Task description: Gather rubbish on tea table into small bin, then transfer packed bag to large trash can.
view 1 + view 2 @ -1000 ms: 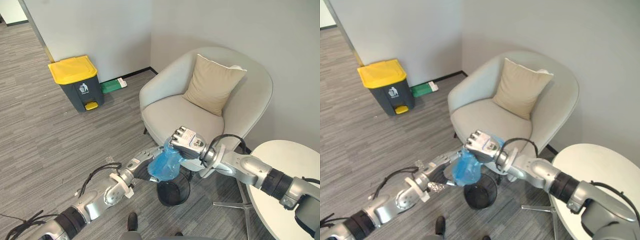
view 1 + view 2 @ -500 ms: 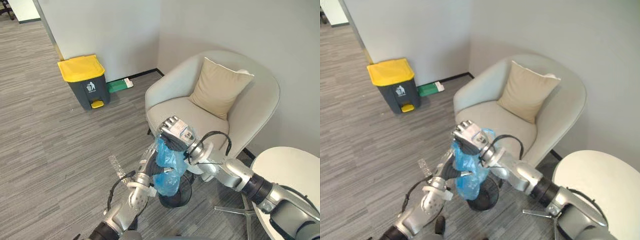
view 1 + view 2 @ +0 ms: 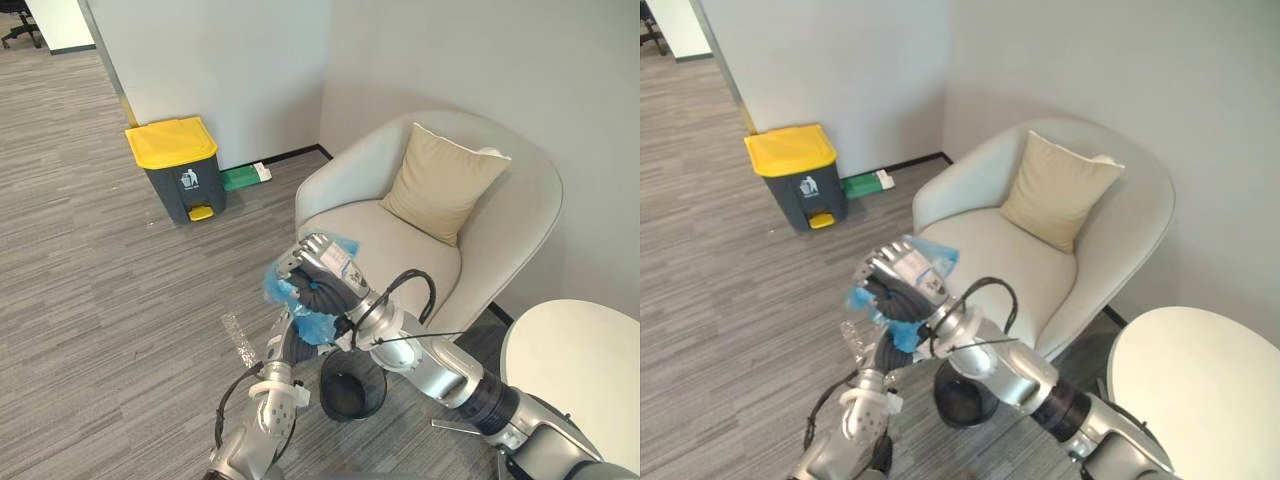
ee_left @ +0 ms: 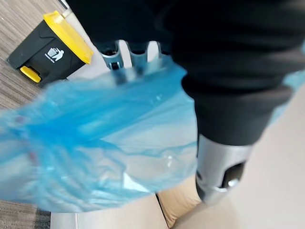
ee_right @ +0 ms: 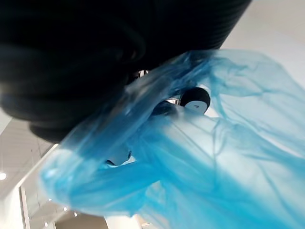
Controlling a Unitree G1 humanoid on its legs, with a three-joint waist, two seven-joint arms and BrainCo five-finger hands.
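Bag above small bin, clear of it. Right hand clamped on bag's bunched neck. Left hand under bag, grip: cannot tell. Hold neck tight, support base, carry level to trash can. Lid down, so press pedal first.

A yellow-lidded grey plastic trash can stood left of a pale upholstered armchair, which held a beige cushion. A small black mesh bin sat before it, with a round white table to the right.

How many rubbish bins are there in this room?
2: a yellow-lidded trash can against the wall, and a small black bin beside the armchair. More could be out of view.
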